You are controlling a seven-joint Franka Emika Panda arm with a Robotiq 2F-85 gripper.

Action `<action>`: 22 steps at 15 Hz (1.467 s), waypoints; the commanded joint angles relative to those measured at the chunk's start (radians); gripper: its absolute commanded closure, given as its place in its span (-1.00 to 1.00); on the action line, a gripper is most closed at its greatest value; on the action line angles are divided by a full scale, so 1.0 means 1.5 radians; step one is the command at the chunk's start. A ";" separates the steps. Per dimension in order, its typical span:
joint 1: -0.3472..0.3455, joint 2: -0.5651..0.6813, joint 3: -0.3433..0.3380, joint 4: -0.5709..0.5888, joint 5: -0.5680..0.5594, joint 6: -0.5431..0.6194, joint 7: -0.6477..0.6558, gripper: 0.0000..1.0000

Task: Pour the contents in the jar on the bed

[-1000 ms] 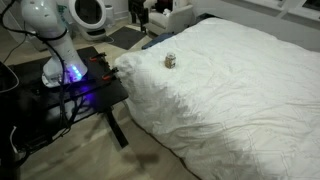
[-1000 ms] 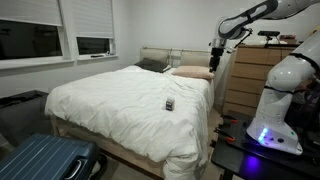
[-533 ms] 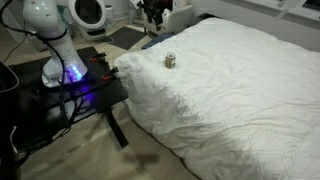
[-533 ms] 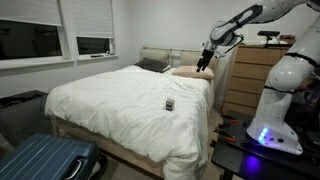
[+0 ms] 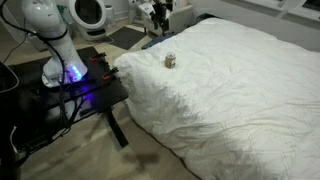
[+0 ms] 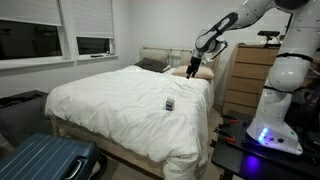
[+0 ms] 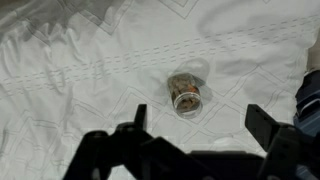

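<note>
Showing 1 robot arm and 1 small clear jar (image 5: 170,61) on a large bed (image 5: 240,90), all 3 views agree on the layout. The jar stands on the wrinkled white duvet (image 6: 110,95), near the side of the bed that faces the robot base (image 5: 45,30), and nothing touches it. In the wrist view the jar sits near the middle of the picture. The contents (image 7: 185,99), tan-brown bits, show through its clear wall. Whether a lid is on it cannot be told.

The gripper (image 6: 192,70) hangs in the air above the jar and well apart from it. In the wrist view its 2 dark fingers (image 7: 140,115) are spread wide, with nothing between them. The jar appears in the gap beyond them, untouched.

Beside the bed stands a black table (image 5: 100,90) that carries the robot base, with a blue light (image 5: 75,75) glowing at the foot of the base. A dark leg (image 5: 118,128) shows under the corner of the table. In an exterior view a blue suitcase (image 6: 50,160) lies at the foot of the bed, and a wooden dresser (image 6: 245,85) stands behind the arm. 2 windows (image 6: 90,30) with blinds line the left wall.
</note>
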State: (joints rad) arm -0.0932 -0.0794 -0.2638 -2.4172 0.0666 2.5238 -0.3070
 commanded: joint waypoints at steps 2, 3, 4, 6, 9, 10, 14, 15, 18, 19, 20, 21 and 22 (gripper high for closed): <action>-0.016 0.103 0.033 0.095 0.010 -0.044 -0.019 -1.00; -0.020 0.123 0.037 0.121 0.011 -0.082 -0.033 -1.00; -0.026 0.143 0.042 0.144 0.012 -0.111 -0.038 -1.00; -0.037 0.179 0.049 0.198 0.000 -0.187 -0.045 -1.00; -0.049 0.228 0.056 0.272 -0.019 -0.248 -0.043 -1.00; -0.053 0.244 0.060 0.296 -0.023 -0.265 -0.042 -1.00; -0.059 0.321 0.076 0.398 -0.034 -0.312 -0.029 -1.00; -0.059 0.342 0.081 0.422 -0.035 -0.315 -0.026 -1.00; -0.058 0.404 0.095 0.490 -0.044 -0.319 -0.018 -1.00; -0.057 0.426 0.100 0.512 -0.047 -0.321 -0.016 -1.00; -0.056 0.447 0.103 0.533 -0.051 -0.322 -0.013 -1.00; -0.056 0.466 0.107 0.552 -0.054 -0.324 -0.013 -1.00; -0.056 0.487 0.111 0.574 -0.056 -0.327 -0.011 -1.00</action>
State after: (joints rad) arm -0.1647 0.5571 -0.1208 -1.6835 0.0077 2.0899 -0.3470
